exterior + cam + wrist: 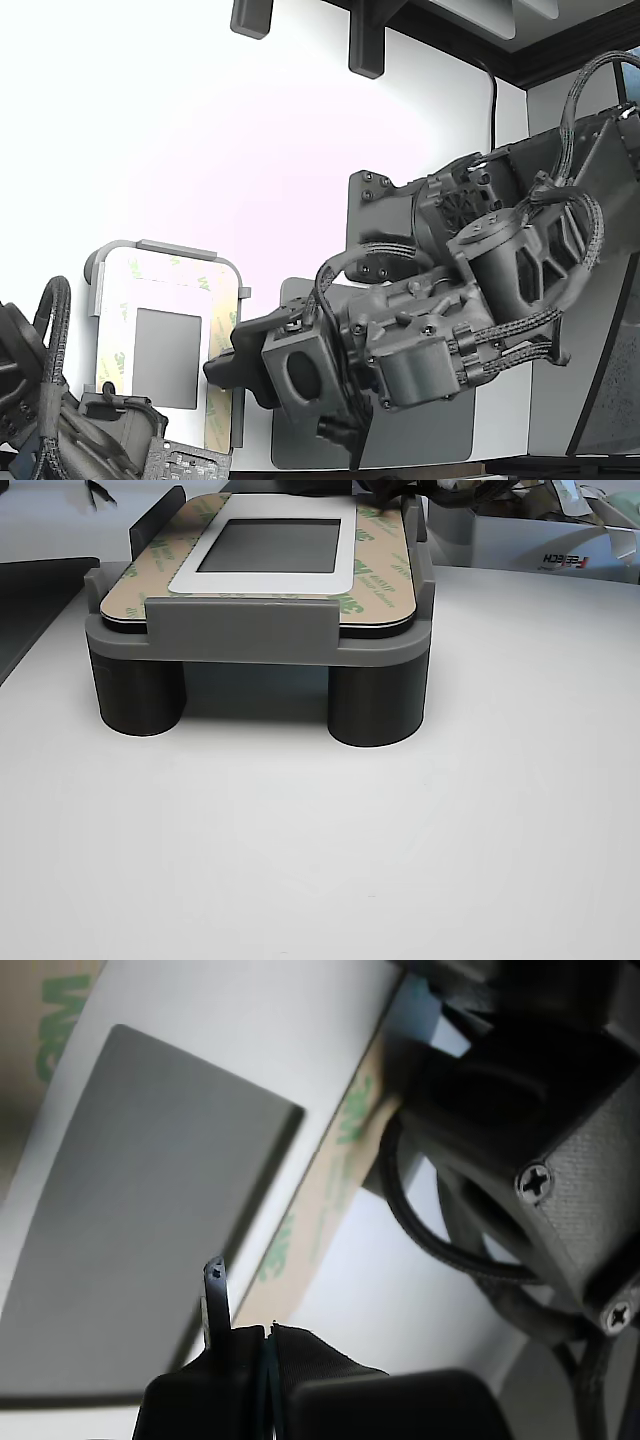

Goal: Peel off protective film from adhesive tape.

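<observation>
White rounded plate (380,620) seated in grey holder on two dark cylindrical legs (376,705), set on white table (400,830). Grey square panel (140,1200) framed by tape strips. Tan-yellow green-logo protective film (325,1185) seen lying flat on narrow adhesive tape strip (222,380) along plate edge at exterior view's right. Black gripper (245,1335) positioned partway along that strip; thin metal tip beside film edge. Fingertips shown pressed together; grip on film cannot be told.

A grey fixture (260,630) stands on two dark round legs (375,705) on the white table (400,860); a white box (540,545) (printed lettering) sits near the claw.
</observation>
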You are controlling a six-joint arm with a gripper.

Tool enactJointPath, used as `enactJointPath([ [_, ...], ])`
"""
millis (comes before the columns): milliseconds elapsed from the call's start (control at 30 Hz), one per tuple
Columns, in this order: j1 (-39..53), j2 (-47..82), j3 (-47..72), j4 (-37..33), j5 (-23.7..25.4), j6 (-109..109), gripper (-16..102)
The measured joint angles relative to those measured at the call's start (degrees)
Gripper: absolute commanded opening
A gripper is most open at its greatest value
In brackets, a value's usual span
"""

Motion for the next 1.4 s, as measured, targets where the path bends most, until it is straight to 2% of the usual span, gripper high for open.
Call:
enactJointPath([
  [133, 1.32, -1.76, 0.09, -1.14, -0.18, 0.0, -12],
  [367, 1.58, -3.25, 2.37, -6.59, -3.25, -2.64, -12],
  [800, 1.58, -8.53, 0.44, -10.02, -7.65, -6.24, -11],
  [1000, 1.58, -12.66, -4.22, -7.12, -7.82, -7.38, -11],
  [1400, 1.05, -16.0, -7.38, -5.63, -8.17, -7.12, -11],
])
